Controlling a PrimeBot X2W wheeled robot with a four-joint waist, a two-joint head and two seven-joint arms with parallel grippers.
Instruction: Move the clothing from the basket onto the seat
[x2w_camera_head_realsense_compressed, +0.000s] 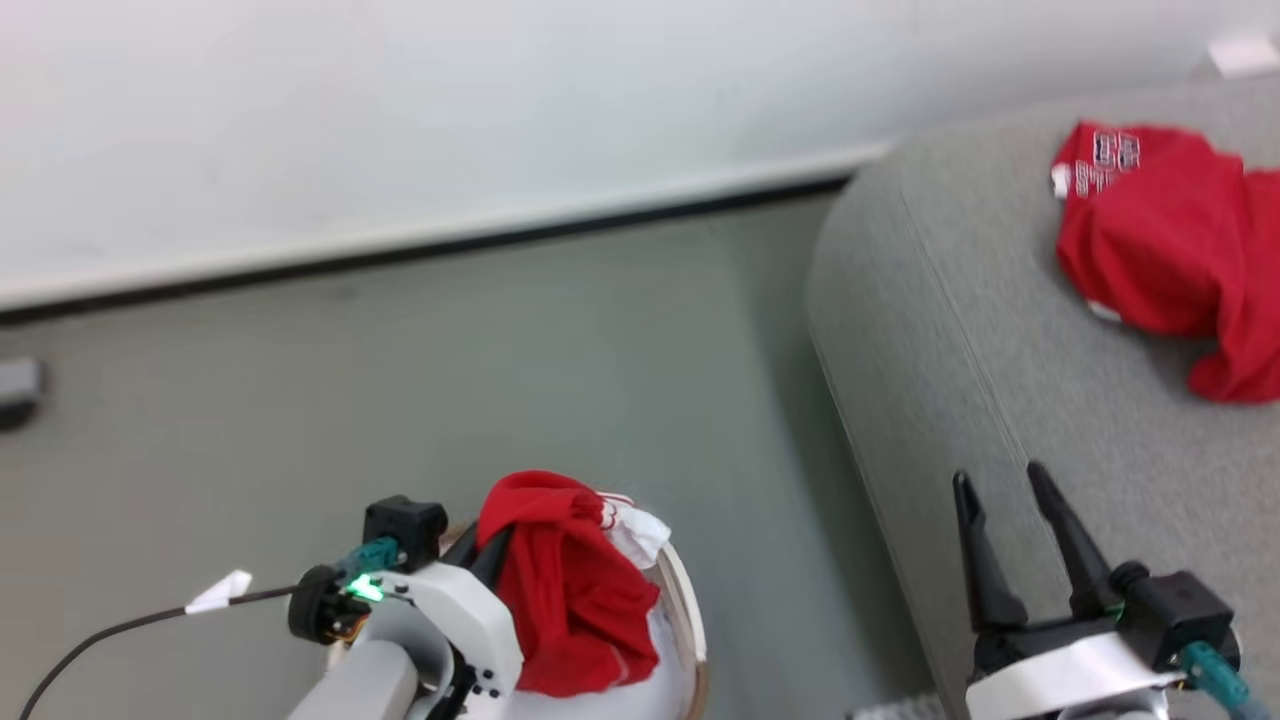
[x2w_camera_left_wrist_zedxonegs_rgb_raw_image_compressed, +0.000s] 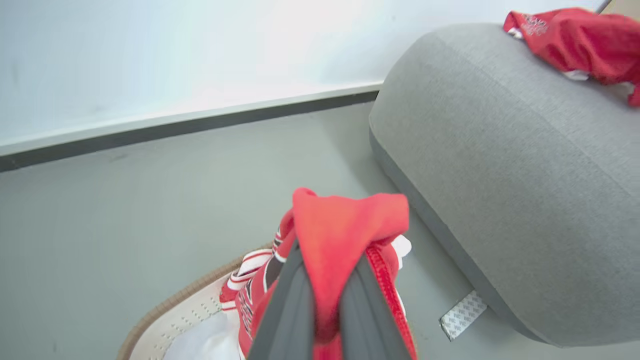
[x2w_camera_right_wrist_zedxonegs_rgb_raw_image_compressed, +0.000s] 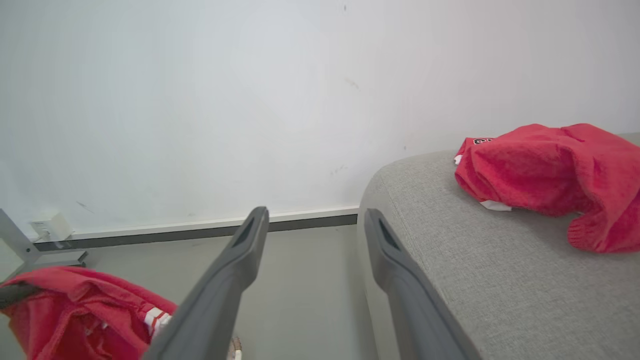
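A red garment with white trim hangs above the basket at the bottom of the head view. My left gripper is shut on it; in the left wrist view the red cloth bunches over and between the dark fingers. The basket's brown rim and perforated cream wall show below. More red clothing lies on the grey seat at the upper right. My right gripper stands open over the seat's near edge, nothing between its fingers.
A white wall with a dark baseboard runs behind the grey floor. A strip of tape lies on the floor by the seat's base. A small white scrap and a cable lie at the lower left.
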